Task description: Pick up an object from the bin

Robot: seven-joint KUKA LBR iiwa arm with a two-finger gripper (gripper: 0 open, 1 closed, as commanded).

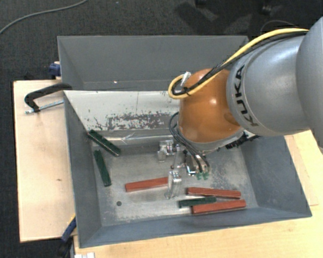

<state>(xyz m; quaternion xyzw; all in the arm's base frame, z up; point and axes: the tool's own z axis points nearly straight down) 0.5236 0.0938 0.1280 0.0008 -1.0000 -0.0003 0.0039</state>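
My gripper (pixel 187 174) is low over the middle of the bin floor, under the orange wrist cover. Its two fingers stand apart, open, with bare floor between them. A red-brown flat stick (pixel 147 185) lies on the floor to the left, its right end right next to the left finger (pixel 175 179). The small green bits to the right of the fingers are fittings at the ends of my gripper's black hoses. Just in front of the gripper lie two red-brown sticks (pixel 213 193) (pixel 220 206) and a dark green stick (pixel 196 202).
Two dark green sticks lie at the bin's left, one slanted by the back wall (pixel 103 143), one along the left wall (pixel 102 168). The arm and its orange cover hang over the bin's right half.
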